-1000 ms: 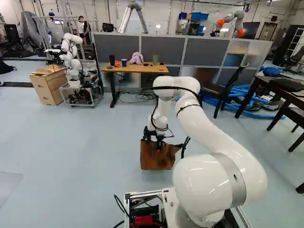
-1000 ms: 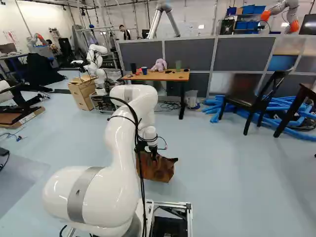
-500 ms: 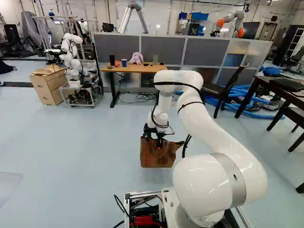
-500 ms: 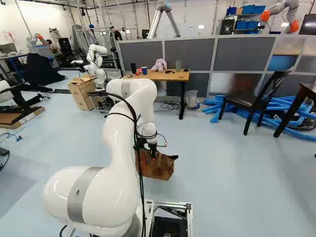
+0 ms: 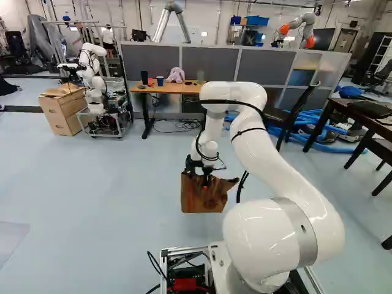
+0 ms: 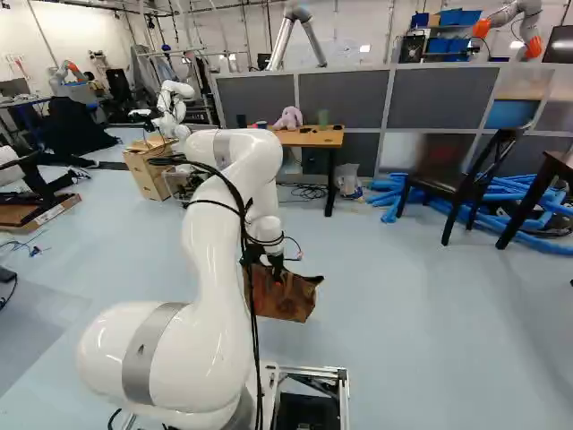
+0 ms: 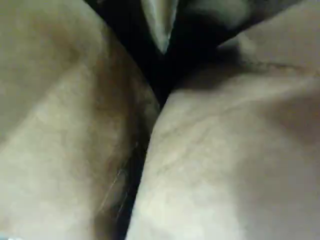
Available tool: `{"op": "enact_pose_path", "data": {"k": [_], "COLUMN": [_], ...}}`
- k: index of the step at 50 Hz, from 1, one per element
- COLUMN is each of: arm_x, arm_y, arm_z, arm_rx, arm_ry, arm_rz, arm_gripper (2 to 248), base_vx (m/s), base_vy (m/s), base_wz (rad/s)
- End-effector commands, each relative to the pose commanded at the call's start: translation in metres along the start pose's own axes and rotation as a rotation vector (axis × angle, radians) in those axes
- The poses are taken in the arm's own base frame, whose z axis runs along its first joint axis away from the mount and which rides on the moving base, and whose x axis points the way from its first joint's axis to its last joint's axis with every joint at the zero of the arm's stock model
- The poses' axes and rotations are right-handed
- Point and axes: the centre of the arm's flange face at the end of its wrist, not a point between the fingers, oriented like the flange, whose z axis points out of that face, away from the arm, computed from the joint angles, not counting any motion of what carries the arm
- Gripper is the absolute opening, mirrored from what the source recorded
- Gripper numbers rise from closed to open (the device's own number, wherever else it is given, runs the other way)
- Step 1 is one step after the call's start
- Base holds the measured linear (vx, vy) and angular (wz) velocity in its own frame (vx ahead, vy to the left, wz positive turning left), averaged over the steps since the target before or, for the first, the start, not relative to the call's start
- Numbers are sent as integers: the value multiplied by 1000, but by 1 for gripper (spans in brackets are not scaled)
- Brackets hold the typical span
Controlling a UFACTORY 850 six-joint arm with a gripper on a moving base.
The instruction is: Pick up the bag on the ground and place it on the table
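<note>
A white jointed robot arm (image 5: 269, 150) curves forward and down, ending in a black gripper (image 5: 204, 182) with orange pads; the gripper is clamped on the upper part of a brown leather bag (image 5: 195, 199), which hangs directly beneath it, low over the pale blue floor (image 5: 92, 184); the bag's pointed upper corner sticks out to the gripper's right. In the wrist view, tan leather folds crowd close around the gripper, with a narrow dark gap between them.

Well ahead of the gripper stands a wooden-topped desk (image 5: 174, 89) with black legs; on it are a black cylinder (image 5: 144, 77), a dark blue cup (image 5: 160, 80), a pale purple plush toy (image 5: 175, 75) and a green cup (image 6: 322, 118); a grey panelled partition (image 5: 208, 64) runs behind it. Ahead and to the gripper's right are a black chair (image 6: 458, 182) and a heap of bright blue tubes (image 6: 389, 195); ahead and to its left, a light wooden drawer cabinet (image 5: 62, 114) stands beside another robot (image 5: 92, 79), white, on a wheeled cart.
</note>
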Motion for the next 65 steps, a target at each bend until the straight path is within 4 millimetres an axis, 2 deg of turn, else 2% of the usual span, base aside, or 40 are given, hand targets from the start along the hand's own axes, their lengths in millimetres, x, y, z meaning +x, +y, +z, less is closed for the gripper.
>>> {"op": "enact_pose_path", "data": {"k": [65], "arm_x": [-2], "arm_y": [-12], "arm_z": [-99], "arm_rx": [-73], "arm_ry": [10], "arm_rz": [0], "arm_gripper": [18], "base_vx": [0], "base_vy": [0], "base_wz": [0]}}
